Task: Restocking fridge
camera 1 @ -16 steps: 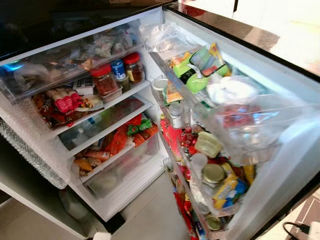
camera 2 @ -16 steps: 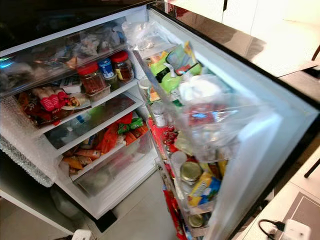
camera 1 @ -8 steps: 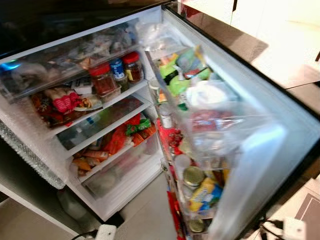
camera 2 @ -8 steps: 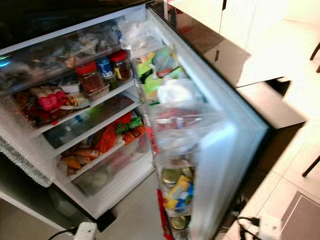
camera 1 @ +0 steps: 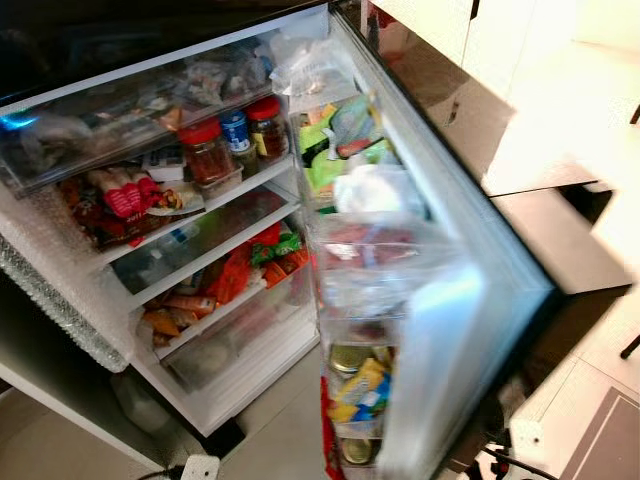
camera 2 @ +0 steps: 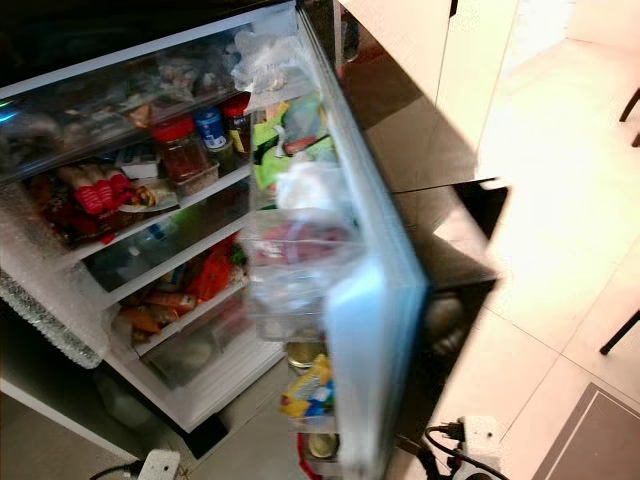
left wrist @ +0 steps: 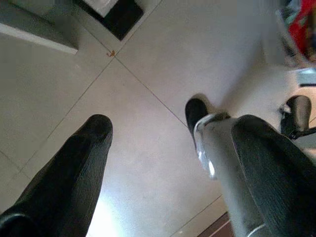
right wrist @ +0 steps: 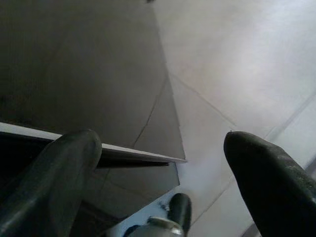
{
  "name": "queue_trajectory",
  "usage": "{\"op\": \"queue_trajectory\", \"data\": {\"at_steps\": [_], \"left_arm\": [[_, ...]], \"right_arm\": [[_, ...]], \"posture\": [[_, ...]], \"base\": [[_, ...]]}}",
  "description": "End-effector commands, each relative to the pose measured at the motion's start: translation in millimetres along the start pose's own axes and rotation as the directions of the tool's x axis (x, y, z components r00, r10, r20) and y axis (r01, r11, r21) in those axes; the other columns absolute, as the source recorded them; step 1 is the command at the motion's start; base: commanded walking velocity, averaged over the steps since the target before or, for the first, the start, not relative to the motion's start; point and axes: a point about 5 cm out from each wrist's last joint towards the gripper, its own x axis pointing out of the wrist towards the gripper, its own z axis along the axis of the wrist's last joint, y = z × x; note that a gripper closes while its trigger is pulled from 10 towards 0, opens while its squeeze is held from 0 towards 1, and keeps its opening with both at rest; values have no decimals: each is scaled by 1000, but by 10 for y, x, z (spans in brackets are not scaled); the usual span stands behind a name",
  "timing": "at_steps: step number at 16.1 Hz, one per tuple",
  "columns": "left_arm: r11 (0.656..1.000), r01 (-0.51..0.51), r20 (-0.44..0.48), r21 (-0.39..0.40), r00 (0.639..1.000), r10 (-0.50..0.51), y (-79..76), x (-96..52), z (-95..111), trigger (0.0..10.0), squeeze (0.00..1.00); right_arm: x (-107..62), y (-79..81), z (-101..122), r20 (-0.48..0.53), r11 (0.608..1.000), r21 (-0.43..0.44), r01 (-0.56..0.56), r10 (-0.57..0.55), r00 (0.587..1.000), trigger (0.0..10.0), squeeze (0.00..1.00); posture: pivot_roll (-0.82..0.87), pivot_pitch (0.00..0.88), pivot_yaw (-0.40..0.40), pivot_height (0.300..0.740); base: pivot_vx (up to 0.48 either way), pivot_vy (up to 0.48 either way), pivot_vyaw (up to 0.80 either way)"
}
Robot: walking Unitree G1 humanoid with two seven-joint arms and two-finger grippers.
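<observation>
Door (camera 2: 375, 330): half shut, racks full.
Left claw (left wrist: 168, 163): wide, empty, over floor.
Right claw (right wrist: 163, 173): wide, empty, beside door.
Advice: push evenly; watch bags (camera 2: 290, 190) near shelves (camera 1: 200, 225).

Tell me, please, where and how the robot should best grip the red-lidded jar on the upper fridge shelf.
Grip the red-lidded jar around its glass body below the lid, coming from the open front. It stands upright at the shelf edge, with the blue-lidded jar close beside it.
</observation>
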Motion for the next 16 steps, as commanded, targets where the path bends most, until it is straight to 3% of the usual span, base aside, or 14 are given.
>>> {"op": "queue_trajectory", "data": {"at_steps": [1, 5, 6, 10, 13, 16], "left_arm": [[1000, 5, -6, 1, 1000, -5, -53, 11, 33, 10000, 0], [1000, 4, -24, 8, 1000, -4, 29, -23, -124, 10000, 0], [1000, -1, -34, 12, 999, 2, 119, -47, -198, 10000, 0], [1000, -25, -22, 0, 999, 25, 318, -70, -163, 10000, 0], [999, -38, -18, -19, 999, 38, 353, -72, -146, 10000, 0], [999, -39, -24, -32, 999, 38, 310, -70, -178, 10000, 0]], "right_arm": [[78, 150, 89, 12, 995, -29, -91, 91, 996, 10000, 0], [138, 256, 209, -2, 981, -87, -174, 174, 985, 10000, 0], [176, 302, 313, 15, 977, -115, -179, 182, 983, 10000, 0], [309, 541, 706, 93, 961, -163, -224, 241, 966, 10000, 0], [396, 796, 1060, 152, 943, -206, -261, 294, 944, 10000, 0], [429, 967, 1214, 173, 926, -225, -304, 345, 923, 10000, 0]], "posture": [[-78, 0, 59, 740], [-103, 0, 65, 740], [-108, 0, 66, 740], [-81, 0, 52, 740], [-54, 0, 39, 740], [-42, 0, 30, 740]], "base": [[0, 0, 0], [0, 0, 0], [0, 0, 0], [0, 0, 0], [0, 0, 0], [0, 0, 0]]}}
